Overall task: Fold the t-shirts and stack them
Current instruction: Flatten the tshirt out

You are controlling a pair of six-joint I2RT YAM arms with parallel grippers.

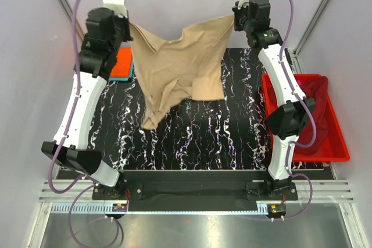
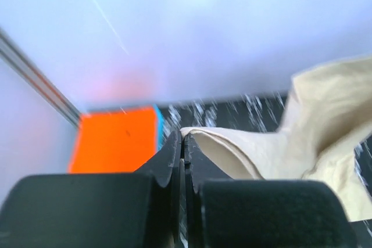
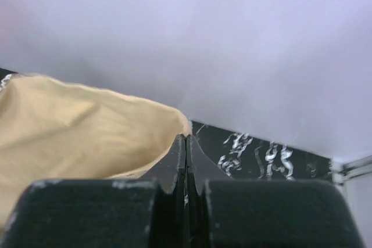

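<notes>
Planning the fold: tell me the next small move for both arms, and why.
Probably lower both arms toward the near edge to lay the tan shirt flat on the table. The left gripper and right gripper each pinch an upper edge, and the shirt hangs bunched between them.

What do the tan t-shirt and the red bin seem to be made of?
The tan t-shirt: soft, matte knit cloth, perhaps cotton; it hangs in sagging folds and creases. The red bin: probably rigid plastic, slightly glossy; its thin walls stand straight.
</notes>
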